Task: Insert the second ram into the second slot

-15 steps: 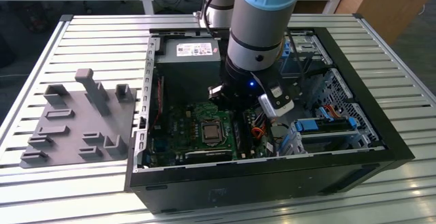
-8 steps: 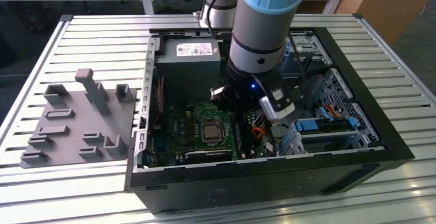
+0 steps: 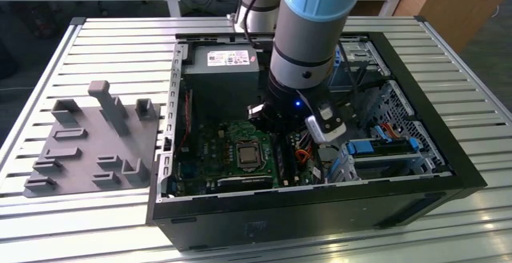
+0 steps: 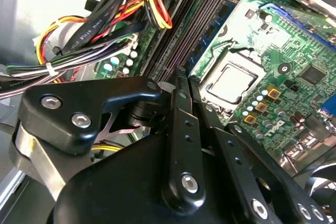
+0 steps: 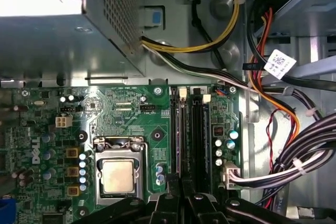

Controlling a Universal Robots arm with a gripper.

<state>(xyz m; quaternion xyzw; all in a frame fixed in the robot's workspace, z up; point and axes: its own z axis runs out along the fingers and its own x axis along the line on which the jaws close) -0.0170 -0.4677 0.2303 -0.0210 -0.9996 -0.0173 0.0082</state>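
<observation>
On the exterior view's left a grey tray [image 3: 88,140] is sitting on the counter [image 3: 120,41]. Further right, inside the computer case [image 3: 448,155], the tool [image 4: 181,80] is hovering with fingers pressed together over the memory slots [image 5: 191,129]. A blue strip, probably the second ram [image 4: 209,34], is lying lengthwise just ahead. Its seating is hidden.

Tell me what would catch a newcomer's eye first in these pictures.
The grey and light-blue robot arm plunging into the open black computer case on the slatted table stands out first. In the first wrist view, the silver processor lid gleams on the green motherboard, beside the long dark memory slots. On the exterior view's left sits a grey fixture tray.
</observation>
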